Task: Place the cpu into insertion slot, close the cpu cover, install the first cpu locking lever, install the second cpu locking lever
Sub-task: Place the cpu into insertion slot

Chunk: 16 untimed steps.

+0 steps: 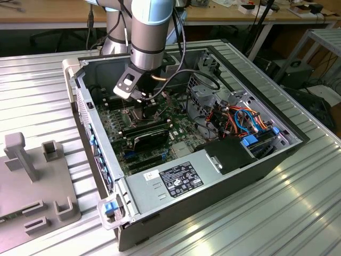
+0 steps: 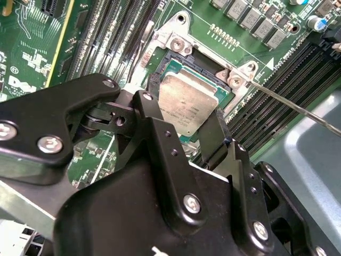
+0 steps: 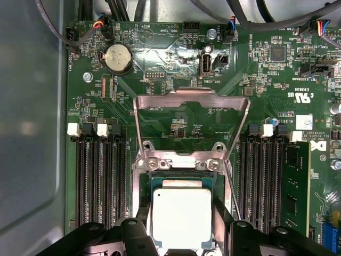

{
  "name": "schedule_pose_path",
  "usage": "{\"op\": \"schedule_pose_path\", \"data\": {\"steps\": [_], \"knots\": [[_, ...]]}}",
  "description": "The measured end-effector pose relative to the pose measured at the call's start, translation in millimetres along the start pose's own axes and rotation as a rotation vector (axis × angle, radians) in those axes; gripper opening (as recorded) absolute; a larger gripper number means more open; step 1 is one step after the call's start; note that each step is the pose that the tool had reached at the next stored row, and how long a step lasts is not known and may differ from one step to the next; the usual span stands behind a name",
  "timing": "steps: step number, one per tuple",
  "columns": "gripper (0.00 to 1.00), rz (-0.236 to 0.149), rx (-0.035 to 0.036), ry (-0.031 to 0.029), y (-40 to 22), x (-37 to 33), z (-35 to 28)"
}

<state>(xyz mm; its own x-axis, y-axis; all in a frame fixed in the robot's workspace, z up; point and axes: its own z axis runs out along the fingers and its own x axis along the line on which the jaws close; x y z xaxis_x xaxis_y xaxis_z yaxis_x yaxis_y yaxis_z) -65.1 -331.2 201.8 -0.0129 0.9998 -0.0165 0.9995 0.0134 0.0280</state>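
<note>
- The gripper (image 2: 186, 102) is clamped on the cpu (image 3: 181, 216). In both wrist views we see its black fingers (image 2: 154, 90) snug against two opposite edges of the chip.
- The cpu sits down in the insertion slot (image 2: 186, 57), silver top facing up, with its green edge showing along the slot's rim. It looks about level to us, though the fingers hide two of its sides.
- The cpu cover (image 3: 192, 99) is swung open, standing up off its hinge right at one edge of the insertion slot.
- A locking lever (image 2: 293, 104) is unhooked. It's a thin metal rod angling away from one corner of the insertion slot, and we can't tell whether it's the first or the second.
- Long black memory slots (image 3: 98, 176) run along two opposite sides of the insertion slot, all on the same green motherboard (image 3: 160, 80).
- A coin battery (image 3: 118, 57) sits on the board past the open cover, further from the insertion slot.
- In the exterior view the arm (image 1: 152, 32) reaches down into the open computer case (image 1: 229, 173), straight above the insertion slot.
- Well away from the insertion slot, outside the case on the exterior view's left, a grey fixture (image 1: 32, 181) lies on the ribbed metal table (image 1: 298, 213).
</note>
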Motion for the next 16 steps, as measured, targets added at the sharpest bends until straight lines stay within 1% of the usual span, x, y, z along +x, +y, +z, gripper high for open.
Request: {"op": "schedule_pose_path", "data": {"steps": [3, 7, 16], "knots": [[0.54, 0.000, 0.0002, -0.0001, -0.1, -0.1, 0.4], [0.54, 0.000, 0.0006, -0.0001, -0.1, 0.0, 2.5], [0.54, 0.000, 0.0008, -0.0002, 0.8, 0.0, 3.4]]}}
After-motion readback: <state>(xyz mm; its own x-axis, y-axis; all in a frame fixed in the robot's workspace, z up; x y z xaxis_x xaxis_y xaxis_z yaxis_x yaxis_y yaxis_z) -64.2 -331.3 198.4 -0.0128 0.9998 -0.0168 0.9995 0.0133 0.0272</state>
